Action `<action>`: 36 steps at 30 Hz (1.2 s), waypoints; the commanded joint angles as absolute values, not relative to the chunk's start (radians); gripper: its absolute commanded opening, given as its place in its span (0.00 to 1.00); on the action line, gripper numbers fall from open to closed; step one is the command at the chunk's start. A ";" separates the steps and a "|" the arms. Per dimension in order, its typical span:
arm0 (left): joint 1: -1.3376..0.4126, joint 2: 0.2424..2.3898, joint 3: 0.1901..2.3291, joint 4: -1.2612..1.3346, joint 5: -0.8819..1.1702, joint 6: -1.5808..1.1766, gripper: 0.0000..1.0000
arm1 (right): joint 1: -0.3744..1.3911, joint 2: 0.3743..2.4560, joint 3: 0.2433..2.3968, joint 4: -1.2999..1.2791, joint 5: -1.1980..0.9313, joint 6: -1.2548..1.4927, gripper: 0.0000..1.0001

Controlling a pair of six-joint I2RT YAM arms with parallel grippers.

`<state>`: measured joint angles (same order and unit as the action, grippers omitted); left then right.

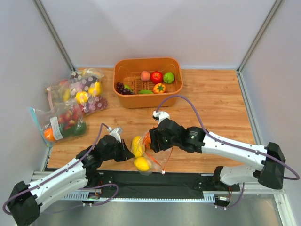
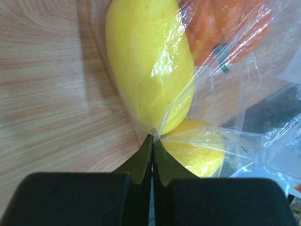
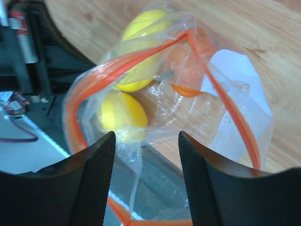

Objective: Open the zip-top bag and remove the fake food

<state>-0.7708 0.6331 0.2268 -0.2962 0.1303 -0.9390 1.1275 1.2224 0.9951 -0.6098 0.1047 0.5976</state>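
While my left claw [image 2: 153,141] clamps zip-top bag [image 3: 235,122] film as anchor, my right claw [image 3: 146,141] stands apart astride its lip; mouth gapes, fake food [image 3: 121,113] inside.

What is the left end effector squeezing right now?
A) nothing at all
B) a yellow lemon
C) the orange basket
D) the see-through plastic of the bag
D: in the left wrist view the left end effector is shut on a thin fold of the zip-top bag, with the yellow fake food just beyond its tips, not between them.
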 commanded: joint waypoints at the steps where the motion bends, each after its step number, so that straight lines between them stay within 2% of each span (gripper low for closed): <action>1: -0.767 0.632 0.224 -0.276 0.152 -0.930 0.00 | 1.132 1.267 0.999 -0.563 0.179 0.600 0.59; 5: -0.769 0.650 0.229 -0.256 0.167 -0.917 0.00 | 1.132 1.347 0.996 -0.505 0.204 0.577 0.65; 9: -0.769 0.670 0.230 -0.229 0.192 -0.904 0.00 | 1.132 1.410 0.976 -0.404 0.239 0.574 0.77; 13: -0.767 0.672 0.236 -0.229 0.212 -0.887 0.00 | 1.132 1.475 0.966 -0.344 0.287 0.584 0.84; 21: -0.769 0.670 0.242 -0.224 0.244 -0.861 0.00 | 1.132 1.577 0.982 -0.253 0.353 0.584 0.89; 36: -0.767 0.629 0.233 -0.258 0.265 -0.847 0.00 | 1.120 1.735 1.037 -0.183 0.440 0.548 0.90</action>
<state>-0.7704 0.6472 0.2268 -0.2600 0.2356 -0.8635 1.1271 1.7020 0.9977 -0.2653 0.3954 0.5663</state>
